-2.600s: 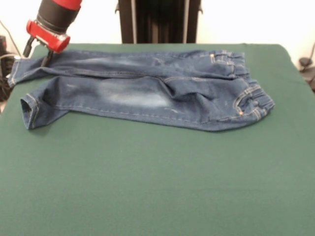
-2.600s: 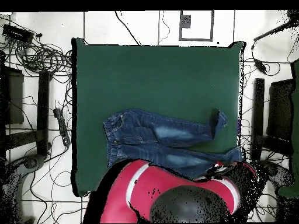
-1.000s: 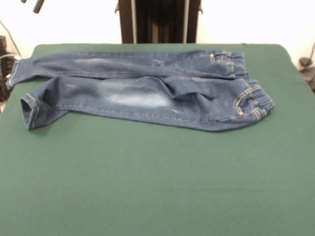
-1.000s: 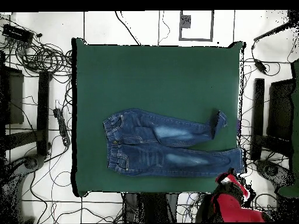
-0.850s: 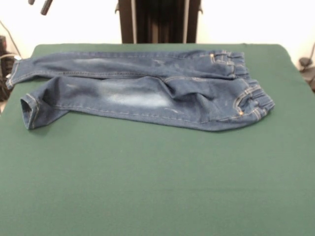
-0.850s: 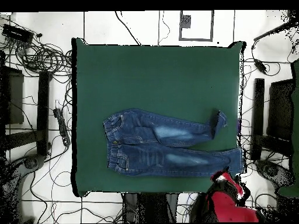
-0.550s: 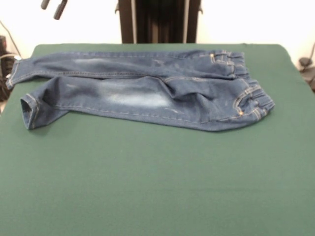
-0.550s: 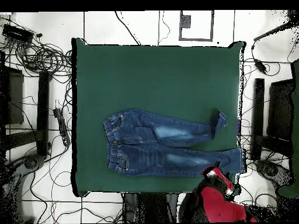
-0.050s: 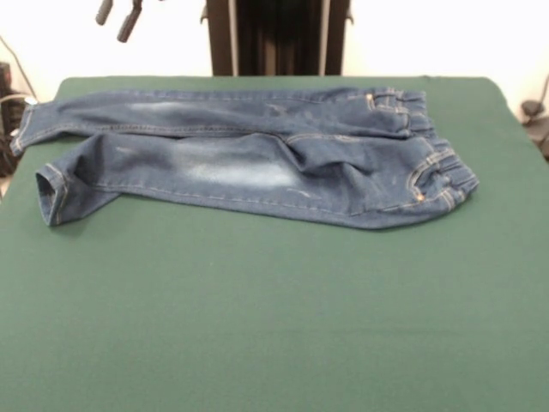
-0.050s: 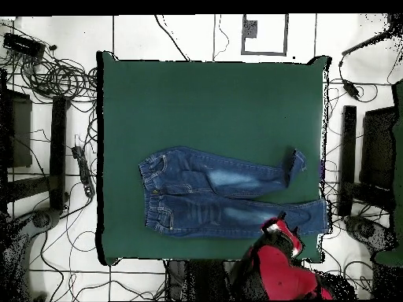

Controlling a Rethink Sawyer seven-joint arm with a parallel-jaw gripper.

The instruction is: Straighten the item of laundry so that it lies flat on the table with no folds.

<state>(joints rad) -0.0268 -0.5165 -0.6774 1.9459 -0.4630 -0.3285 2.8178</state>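
Gripper (image 9: 117, 19) has shifted inward over the jeans (image 9: 249, 154) — jeans unmoved.

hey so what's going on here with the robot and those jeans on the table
A red and black robot arm is working on flattening a small pair of dark blue denim jeans on a dark green felt-like table. Right now nothing is holding the jeans. The gripper is raised above the table near the far leg's cuff end, with its two fingers apart. The jeans lie mostly spread out, but the cuff of the nearer leg is turned up, so they are not fully flat yet.
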